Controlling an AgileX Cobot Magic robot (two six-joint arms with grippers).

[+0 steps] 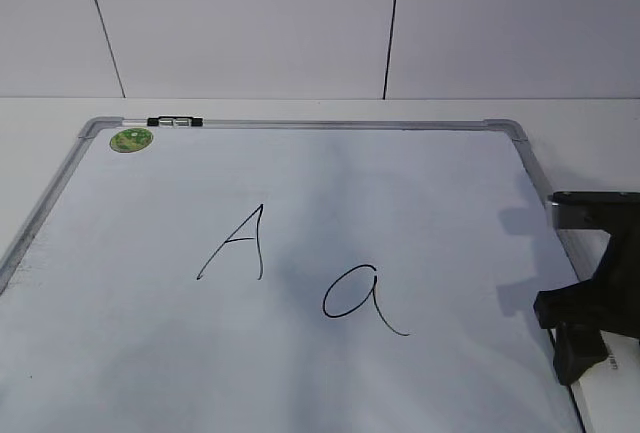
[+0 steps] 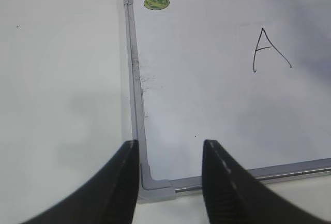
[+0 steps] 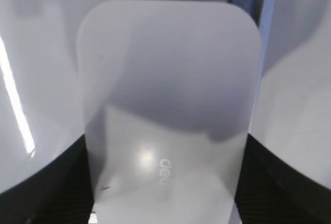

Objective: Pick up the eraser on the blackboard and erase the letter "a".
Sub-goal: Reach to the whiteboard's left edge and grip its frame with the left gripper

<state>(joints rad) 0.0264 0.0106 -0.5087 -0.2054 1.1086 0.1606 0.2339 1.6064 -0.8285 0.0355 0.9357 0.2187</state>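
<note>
The white eraser (image 3: 168, 100), with small grey lettering on top, fills the right wrist view and lies on the blackboard (image 3: 36, 53). My right gripper (image 3: 166, 182) has a black finger against each long side of the eraser. In the exterior view this gripper (image 1: 582, 338) is low over the board's right edge and hides part of the eraser. The cursive letter "a" (image 1: 362, 298) sits on the blackboard (image 1: 420, 193), left of that gripper. My left gripper (image 2: 170, 154) is open and empty above the blackboard's (image 2: 207, 105) near corner.
An angular uppercase "A" (image 1: 237, 243) is drawn left of the "a"; it also shows in the left wrist view (image 2: 269, 50). A green round sticker (image 1: 131, 139) marks the far left corner. White table (image 2: 62, 79) surrounds the grey frame.
</note>
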